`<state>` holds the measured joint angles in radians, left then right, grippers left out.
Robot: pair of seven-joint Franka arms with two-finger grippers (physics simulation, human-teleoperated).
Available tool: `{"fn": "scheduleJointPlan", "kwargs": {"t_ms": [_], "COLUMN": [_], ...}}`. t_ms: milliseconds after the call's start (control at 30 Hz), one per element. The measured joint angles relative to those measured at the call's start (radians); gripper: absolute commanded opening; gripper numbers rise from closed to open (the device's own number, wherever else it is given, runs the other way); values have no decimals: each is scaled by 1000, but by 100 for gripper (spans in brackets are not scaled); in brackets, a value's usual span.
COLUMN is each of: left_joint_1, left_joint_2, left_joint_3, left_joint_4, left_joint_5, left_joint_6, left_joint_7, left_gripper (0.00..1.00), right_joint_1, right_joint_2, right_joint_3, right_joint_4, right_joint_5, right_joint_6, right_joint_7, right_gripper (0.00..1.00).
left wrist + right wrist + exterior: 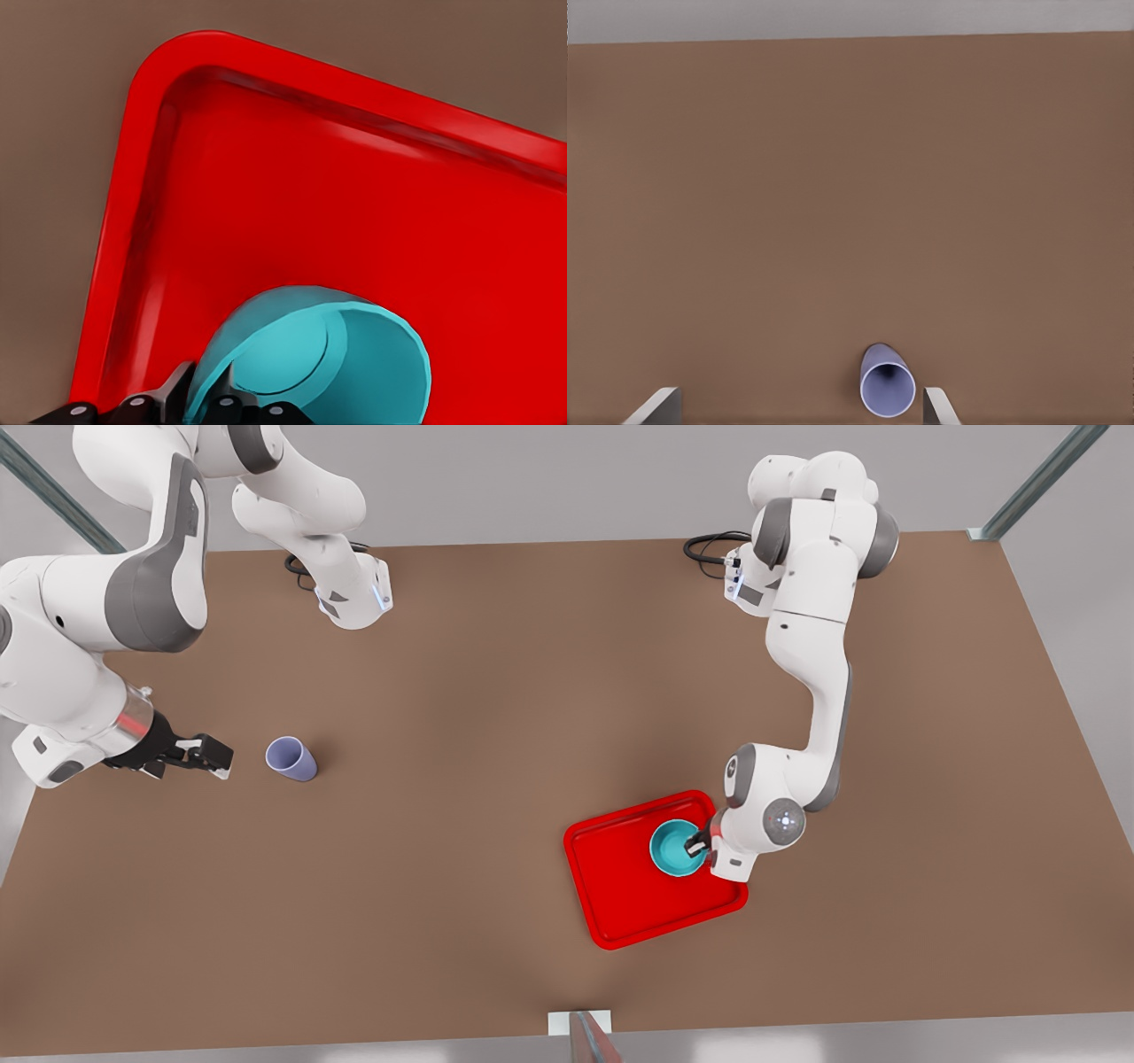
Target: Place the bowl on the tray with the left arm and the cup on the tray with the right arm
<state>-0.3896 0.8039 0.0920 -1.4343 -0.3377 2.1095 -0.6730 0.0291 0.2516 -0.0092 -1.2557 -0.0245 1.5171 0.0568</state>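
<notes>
The teal bowl [675,849] is over the red tray [620,886], in the tray's half nearest the arm on the front view's right. My left gripper [700,843] is shut on the bowl's rim there. In the left wrist view its dark fingers [182,390] straddle the bowl [354,363] rim above the tray [310,195]. I cannot tell whether the bowl rests on the tray floor. The lavender cup [291,759] stands upright on the table at the front view's left. My right gripper [208,757] is open just beside it, and the cup [886,390] shows between its spread fingertips [939,405].
The brown table [496,717] runs wide between the cup and the tray. Both arm bases [354,598] and their black cables sit along the far edge. A small white bracket [580,1023] stands at the near edge.
</notes>
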Motion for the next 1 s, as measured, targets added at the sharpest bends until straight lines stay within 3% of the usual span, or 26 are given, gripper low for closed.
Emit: {"fn": "scheduleJointPlan", "kwargs": {"t_ms": [233, 300, 400, 533, 567, 633, 733, 1000], "left_joint_1": [51, 53, 53, 102, 102, 101, 102, 100], "left_joint_2": [-82, -170, -340, -535, -534, -514, -500, -471], "left_joint_3": [5, 44, 165, 95, 95, 97, 97, 95], "left_joint_4": [12, 63, 131, -30, -35, -25, -27, -25], "left_joint_5": [1, 36, 126, 285, 306, 332, 351, 365], "left_joint_6": [-31, -270, -626, -598, -597, -597, -609, -603], "left_joint_7": [51, 116, 735, 710, 706, 706, 707, 707], "left_gripper": [100, 100, 100, 100, 100, 100, 100, 100], "right_joint_1": [0, -2, -8, -25, -16, -35, -42, -63], "right_joint_2": [0, 1, -108, -151, -128, -228, -136, -141], "right_joint_3": [0, -2, -3, 44, 46, 46, 40, -11], "right_joint_4": [-2, -4, -149, -272, -281, -569, -598, -682], "right_joint_5": [0, 3, -1, 3, 6, 6, -3, -6], "right_joint_6": [-4, -5, 25, -20, 6, 222, 238, 256], "right_joint_7": [0, 0, -1, -34, -34, -34, -34, -41], "right_gripper": [100, 100, 100, 100, 100, 100, 100, 100]}}
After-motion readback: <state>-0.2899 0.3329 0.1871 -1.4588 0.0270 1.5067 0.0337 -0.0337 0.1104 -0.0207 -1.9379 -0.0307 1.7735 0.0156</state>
